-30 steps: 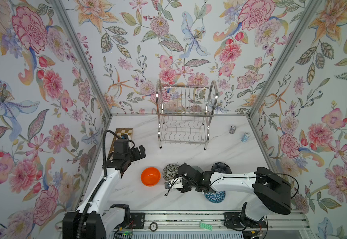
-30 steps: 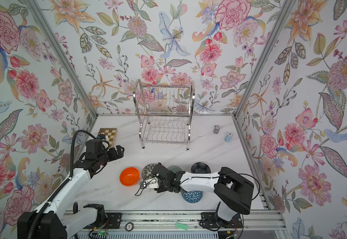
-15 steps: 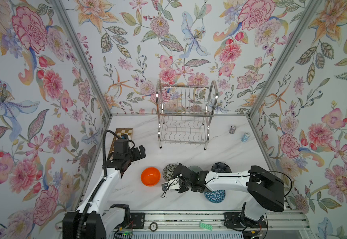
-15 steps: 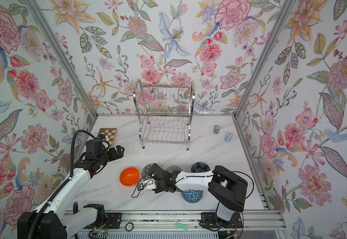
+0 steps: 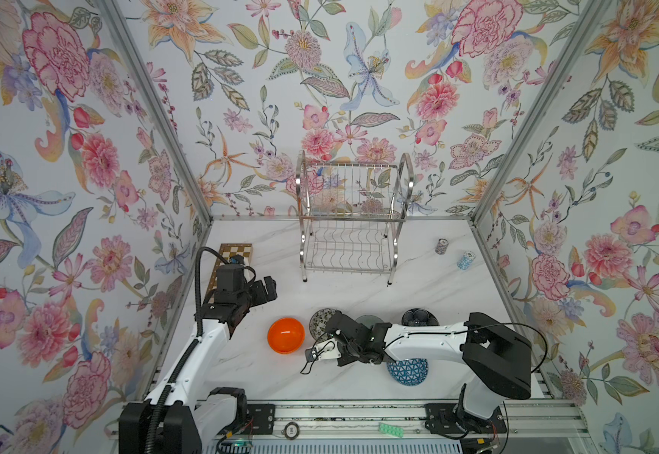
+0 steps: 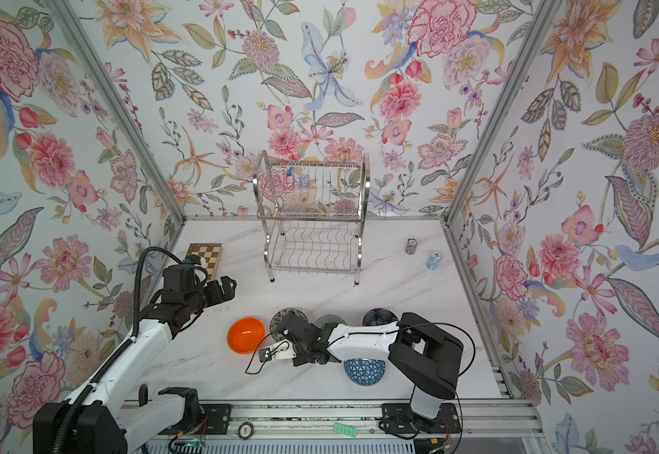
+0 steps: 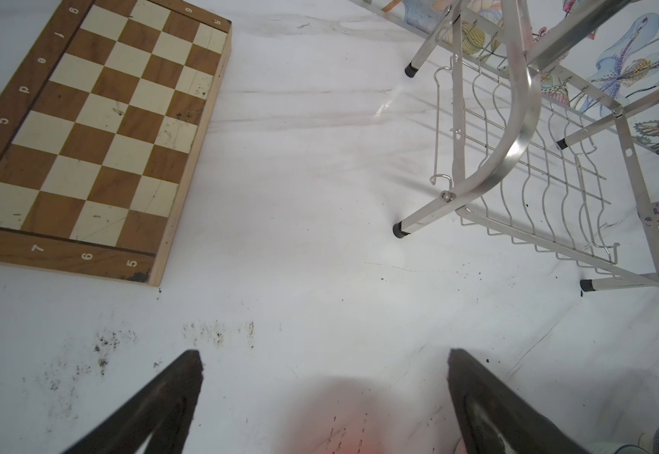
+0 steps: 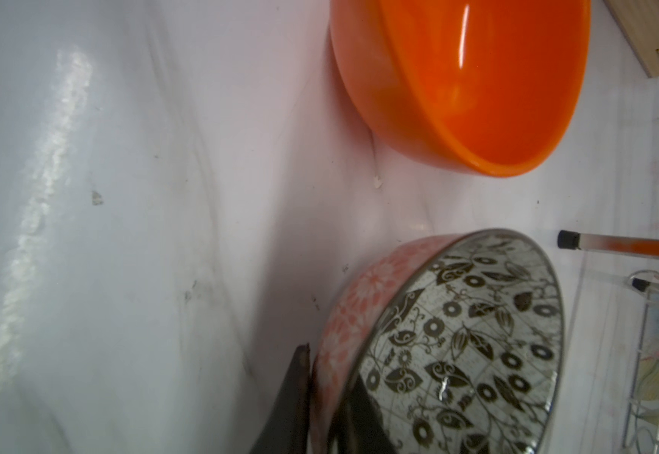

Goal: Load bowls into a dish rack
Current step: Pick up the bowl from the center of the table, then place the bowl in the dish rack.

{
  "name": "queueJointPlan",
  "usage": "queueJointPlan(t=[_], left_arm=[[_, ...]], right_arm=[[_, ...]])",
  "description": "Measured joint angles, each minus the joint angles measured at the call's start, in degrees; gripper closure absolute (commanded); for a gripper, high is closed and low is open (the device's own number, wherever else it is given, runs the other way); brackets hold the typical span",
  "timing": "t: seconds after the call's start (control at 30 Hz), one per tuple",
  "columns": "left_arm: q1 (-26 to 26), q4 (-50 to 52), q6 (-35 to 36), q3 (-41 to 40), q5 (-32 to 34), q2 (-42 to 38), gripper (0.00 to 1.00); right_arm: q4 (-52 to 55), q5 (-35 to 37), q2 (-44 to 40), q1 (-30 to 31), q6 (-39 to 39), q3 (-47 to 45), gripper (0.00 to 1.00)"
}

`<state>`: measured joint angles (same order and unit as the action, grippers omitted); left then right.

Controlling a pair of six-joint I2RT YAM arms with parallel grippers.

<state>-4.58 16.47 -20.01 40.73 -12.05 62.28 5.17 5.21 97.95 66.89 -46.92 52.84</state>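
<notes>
The dish rack [image 5: 349, 220] is standing empty. In front of it, the black-and-white floral bowl [image 8: 477, 346] is sitting on the surface [image 5: 359, 298], nearer your right arm [image 5: 426, 342]. Your right fingers [image 8: 294, 393] are pinching its rim, one inside, one outside. Your left fingers [image 7: 162, 401] are hanging spread. From above, the arm is hiding the grip.

Your dish rack [image 6: 312, 217] at back wall, orange bowl [image 6: 246, 335] beside black-and-white floral bowl [image 6: 280, 316], blue triangle bowl [image 6: 364, 372] partly under your right arm [image 6: 363, 344], chessboard [image 6: 206, 257] left.
</notes>
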Motion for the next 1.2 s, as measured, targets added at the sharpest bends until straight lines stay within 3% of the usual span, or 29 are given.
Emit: queueJointPlan(t=[0.87, 1.07, 1.2], left_arm=[[-0.3, 0.0, 0.0, 0.1, -1.1, 0.2, 0.01], [-0.3, 0.0, 0.0, 0.1, -1.1, 0.2, 0.01], [-0.3, 0.0, 0.0, 0.1, -1.3, 0.2, 0.01]], right_arm=[[-5.1, 0.1, -6.4, -1.7, 5.9, -2.1, 1.00], [-15.1, -2.9, -13.0, -6.3, 13.0, -8.0, 1.00], [-27.6, -3.5, -14.7, -9.2, 21.3, -12.5, 1.00]])
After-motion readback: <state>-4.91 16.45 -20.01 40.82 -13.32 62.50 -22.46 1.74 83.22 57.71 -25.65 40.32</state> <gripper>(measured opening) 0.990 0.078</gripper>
